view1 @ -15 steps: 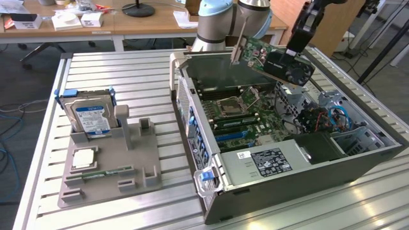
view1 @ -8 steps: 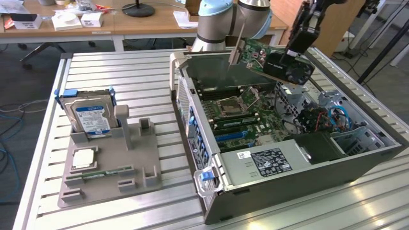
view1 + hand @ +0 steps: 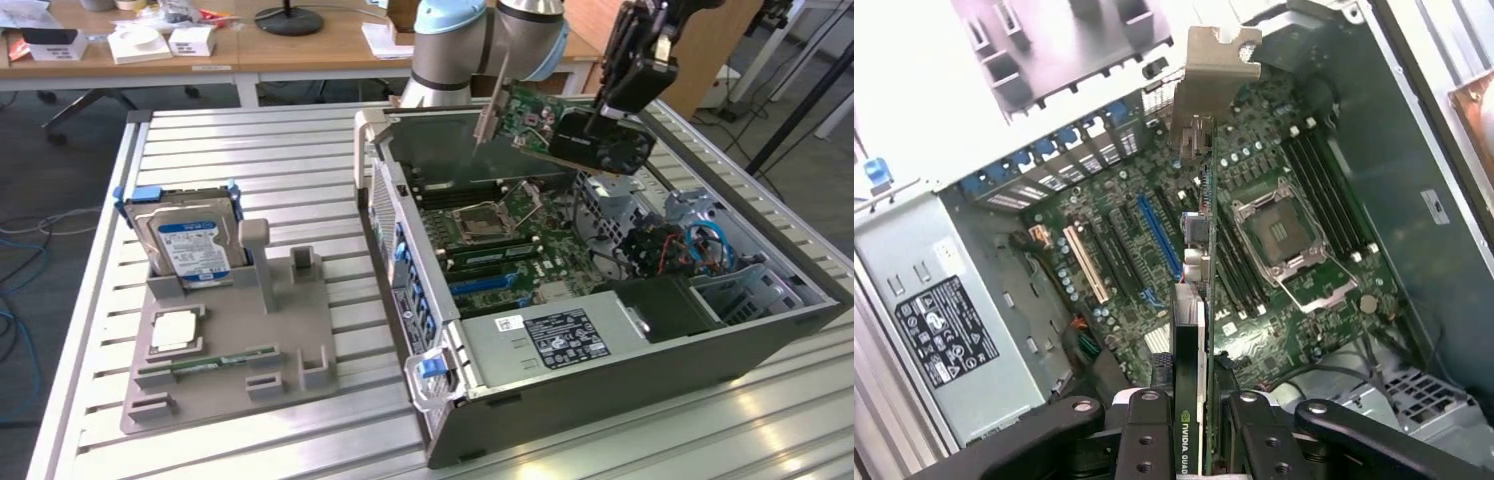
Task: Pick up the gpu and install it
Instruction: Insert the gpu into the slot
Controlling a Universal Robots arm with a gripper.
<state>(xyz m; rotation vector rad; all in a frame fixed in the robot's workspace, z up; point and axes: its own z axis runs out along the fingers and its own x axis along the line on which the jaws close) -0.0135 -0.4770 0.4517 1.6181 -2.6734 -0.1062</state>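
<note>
We hold the flat dark silver-bracketed gpu clamped edge-down in the black pincer, its long axis roughly along the blue motherboard slot below.

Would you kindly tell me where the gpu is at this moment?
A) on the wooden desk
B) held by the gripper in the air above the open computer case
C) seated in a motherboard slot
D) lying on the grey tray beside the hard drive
B: the gripper is shut on the gpu, which hangs clear above the motherboard of the open computer case.
</note>
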